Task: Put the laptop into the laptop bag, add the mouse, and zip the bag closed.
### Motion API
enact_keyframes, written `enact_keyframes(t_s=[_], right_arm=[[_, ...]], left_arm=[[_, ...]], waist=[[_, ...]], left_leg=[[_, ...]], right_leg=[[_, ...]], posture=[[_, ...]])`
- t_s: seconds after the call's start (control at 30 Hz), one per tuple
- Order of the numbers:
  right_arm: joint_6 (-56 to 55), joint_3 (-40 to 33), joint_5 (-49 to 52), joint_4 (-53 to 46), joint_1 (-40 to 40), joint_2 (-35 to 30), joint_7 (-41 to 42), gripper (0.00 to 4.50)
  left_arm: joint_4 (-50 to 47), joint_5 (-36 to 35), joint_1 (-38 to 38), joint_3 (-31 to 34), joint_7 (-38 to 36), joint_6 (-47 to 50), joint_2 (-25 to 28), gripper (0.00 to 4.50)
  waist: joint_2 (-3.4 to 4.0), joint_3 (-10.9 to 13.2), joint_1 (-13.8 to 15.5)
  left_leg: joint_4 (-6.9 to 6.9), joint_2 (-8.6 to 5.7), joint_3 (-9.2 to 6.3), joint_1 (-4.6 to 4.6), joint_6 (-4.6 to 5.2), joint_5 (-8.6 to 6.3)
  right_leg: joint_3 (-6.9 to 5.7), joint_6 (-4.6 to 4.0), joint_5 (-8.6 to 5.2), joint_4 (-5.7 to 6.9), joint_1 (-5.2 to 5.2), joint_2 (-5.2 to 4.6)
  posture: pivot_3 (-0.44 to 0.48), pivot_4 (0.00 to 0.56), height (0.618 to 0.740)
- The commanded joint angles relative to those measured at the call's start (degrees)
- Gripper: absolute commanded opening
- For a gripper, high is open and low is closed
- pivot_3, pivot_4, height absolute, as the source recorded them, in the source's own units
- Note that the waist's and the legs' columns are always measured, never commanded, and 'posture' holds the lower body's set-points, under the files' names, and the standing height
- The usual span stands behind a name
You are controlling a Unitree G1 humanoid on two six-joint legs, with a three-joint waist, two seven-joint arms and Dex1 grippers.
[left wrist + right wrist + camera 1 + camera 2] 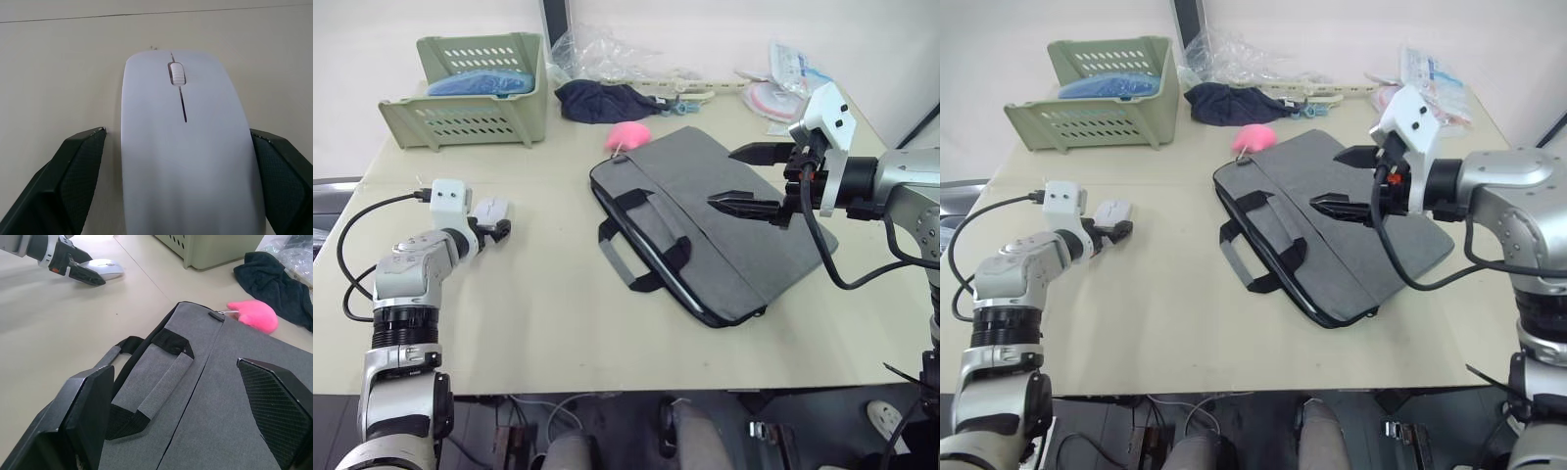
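Observation:
The grey laptop bag [749, 250] lies flat on the right half of the table, its black handles [641, 245] pointing toward the table's middle. My right gripper [723, 178] hovers open well above the bag's upper face, nothing between its fingers. The white mouse [492, 209] rests on the table at the left. My left gripper [178, 134] straddles it, open, with a gap between one finger [78, 166] and the mouse's side. In the right wrist view the mouse [105, 268] and the left gripper sit beyond the bag's handles. The laptop is out of view.
A green slotted basket [475, 93] holding something blue stands at the back left. A dark navy cloth [602, 100] and a pink fluffy blob [628, 135] lie just behind the bag. Clear plastic bags [607, 49] and packets [783, 78] crowd the back edge.

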Motion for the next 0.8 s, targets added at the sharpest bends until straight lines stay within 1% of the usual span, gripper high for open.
enact_keyframes(t_s=[0.03, 0.1, 0.17, 0.23, 0.5, 0.53, 0.57, 0.6, 0.8], right_arm=[[-0.8, -2.9, 0.0, -1.0, -0.2, -0.2, -1.1, 4.41], [-0.8, -2.9, 0.0, -1.0, -0.1, -0.2, -1.1, 4.41], [-0.8, -3.0, 0.1, -1.0, 0.0, -0.1, -1.2, 4.5], [-0.8, -3.0, 0.1, -1.1, 0.2, 0.0, -1.2, 4.5], [-0.8, -2.9, 0.3, -1.2, 0.3, 0.1, -1.2, 4.5], [-0.8, -2.9, 0.3, -1.2, 0.4, 0.2, -1.2, 4.5], [-0.8, -2.9, 0.3, -1.2, 0.4, 0.2, -1.2, 4.5], [-0.8, -2.9, 0.3, -1.2, 0.4, 0.2, -1.2, 4.5], [-0.7, -2.8, 0.3, -1.1, 0.2, 0.5, -1.4, 4.5]], left_arm=[[3.8, 1.0, 3.3, 1.2, 1.8, 1.0, -1.0, 4.5], [3.8, 1.0, 3.4, 1.0, 1.7, 1.0, -1.0, 4.5], [3.9, 1.3, 3.7, 0.6, 1.5, 1.2, -0.9, 3.98], [3.8, 1.3, 4.0, 0.2, 1.1, 1.7, -0.8, 3.42], [2.6, 1.4, 4.3, 0.0, 0.6, 2.5, -0.6, 3.42], [2.4, 1.4, 4.3, 0.0, 0.6, 2.5, -0.6, 3.18], [2.4, 1.5, 4.3, 0.0, 0.7, 2.5, -0.5, 3.18], [2.1, 1.6, 4.4, -0.1, 0.7, 2.1, -0.5, 2.92], [1.4, 1.5, 4.4, -0.1, 0.7, 3.0, -0.6, 2.9]], waist=[[0.27, -0.2, 0.0], [0.32, -0.2, -0.1], [0.33, -0.2, -0.1], [0.36, -0.2, -0.1], [0.38, -0.2, -0.1], [0.38, -0.2, -0.1], [0.38, -0.2, -0.1], [0.37, -0.2, -0.1], [0.38, -0.2, -0.1]], left_leg=[[0.0, 0.0, 0.02, 0.0, 0.0, 0.0], [-0.01, 0.0, 0.02, 0.0, 0.0, 0.0], [0.0, 0.0, 0.03, 0.01, 0.0, 0.0], [-0.01, 0.0, 0.03, 0.01, 0.0, 0.0], [-0.02, 0.0, 0.02, 0.01, 0.0, 0.0], [-0.02, 0.0, 0.03, 0.01, 0.0, 0.0], [-0.02, 0.0, 0.03, 0.01, 0.0, 0.0], [-0.02, 0.0, 0.02, 0.01, 0.0, 0.0], [-0.02, 0.0, 0.02, 0.01, 0.0, 0.0]], right_leg=[[0.01, 0.0, 0.0, 0.0, 0.0, 0.0], [0.02, 0.0, 0.0, 0.0, 0.0, 0.0], [0.02, 0.0, 0.0, 0.0, 0.0, 0.0], [0.02, 0.0, 0.0, 0.0, 0.0, 0.0], [0.02, 0.0, 0.0, -0.01, 0.0, 0.0], [0.02, 0.0, 0.0, -0.02, 0.0, 0.0], [0.02, 0.0, 0.0, -0.02, 0.0, 0.0], [0.02, 0.0, 0.0, -0.02, 0.0, 0.0], [0.02, 0.0, 0.0, -0.02, 0.0, 0.0]], posture=[[0.0, 0.15, 0.74], [0.0, 0.15, 0.74], [0.0, 0.15, 0.74], [0.0, 0.15, 0.74], [0.0, 0.15, 0.74], [0.0, 0.15, 0.74], [0.0, 0.15, 0.74], [0.0, 0.15, 0.74], [0.0, 0.15, 0.74]])
